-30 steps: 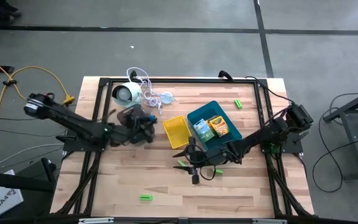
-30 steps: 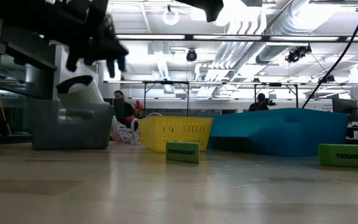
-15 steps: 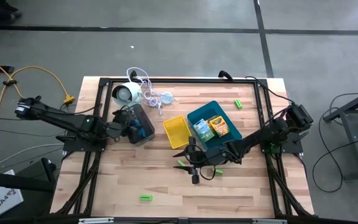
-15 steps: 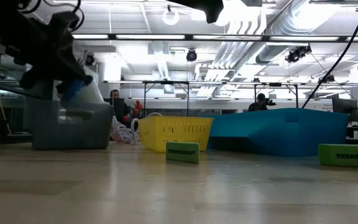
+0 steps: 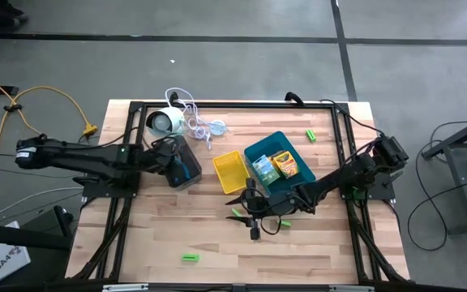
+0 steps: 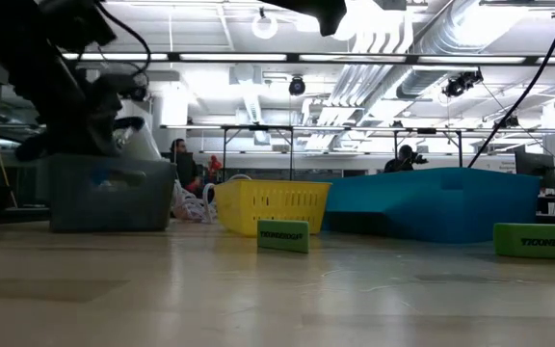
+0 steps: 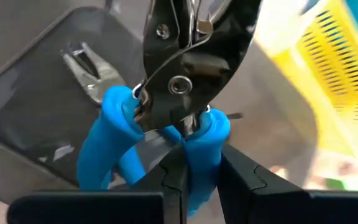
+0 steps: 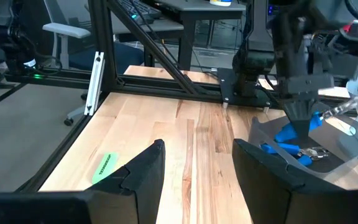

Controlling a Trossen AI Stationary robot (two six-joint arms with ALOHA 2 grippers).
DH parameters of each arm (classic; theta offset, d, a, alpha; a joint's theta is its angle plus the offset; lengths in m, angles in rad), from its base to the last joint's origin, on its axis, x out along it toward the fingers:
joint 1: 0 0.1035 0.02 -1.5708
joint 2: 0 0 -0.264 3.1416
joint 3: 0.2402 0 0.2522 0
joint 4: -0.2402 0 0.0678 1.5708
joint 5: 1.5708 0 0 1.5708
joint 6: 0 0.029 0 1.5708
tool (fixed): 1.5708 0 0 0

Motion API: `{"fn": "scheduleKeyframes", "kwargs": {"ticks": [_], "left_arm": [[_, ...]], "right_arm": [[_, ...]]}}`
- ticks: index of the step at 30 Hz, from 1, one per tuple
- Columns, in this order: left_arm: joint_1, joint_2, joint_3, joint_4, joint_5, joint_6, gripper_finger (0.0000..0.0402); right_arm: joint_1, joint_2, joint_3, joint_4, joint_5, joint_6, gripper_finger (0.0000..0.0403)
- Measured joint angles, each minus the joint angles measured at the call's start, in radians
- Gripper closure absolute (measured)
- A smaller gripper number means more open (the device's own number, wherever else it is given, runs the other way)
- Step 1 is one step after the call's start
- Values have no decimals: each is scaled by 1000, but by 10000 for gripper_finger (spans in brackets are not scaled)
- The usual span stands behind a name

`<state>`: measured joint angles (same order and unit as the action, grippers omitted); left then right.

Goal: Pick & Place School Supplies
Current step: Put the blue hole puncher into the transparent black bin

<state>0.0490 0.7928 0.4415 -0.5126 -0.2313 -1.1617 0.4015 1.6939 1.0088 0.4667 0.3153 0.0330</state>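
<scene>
School supplies are partly sorted. At nine o'clock on the table, the grey tray [image 5: 181, 162] already holds one pair of blue-handled pliers [image 7: 89, 65], and the left gripper [image 5: 169, 161] hangs over it, fingers [image 7: 241, 177] narrowed onto a second pair [image 7: 179, 106]. Just right of centre, the blue tray [image 5: 259, 150] holds printed boxes [image 5: 278, 165]. Loose green blocks remain: at six o'clock [image 5: 190, 258], and at one o'clock [image 5: 310, 135]. The right gripper [image 5: 252, 209] waits near centre, fingers [image 8: 143, 171] well apart, empty.
</scene>
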Motion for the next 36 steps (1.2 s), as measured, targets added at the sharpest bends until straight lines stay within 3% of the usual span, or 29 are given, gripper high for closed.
{"fn": "scheduleKeyframes", "kwargs": {"ticks": [14,21,36], "left_arm": [[142,246,3,188,232,160,345],[150,293,3,188,235,202,323],[149,274,10,241,230,279,277]], "right_arm": [[0,0,0,0,0,0,224],[0,0,0,0,0,0,224],[0,0,0,0,0,0,224]]}}
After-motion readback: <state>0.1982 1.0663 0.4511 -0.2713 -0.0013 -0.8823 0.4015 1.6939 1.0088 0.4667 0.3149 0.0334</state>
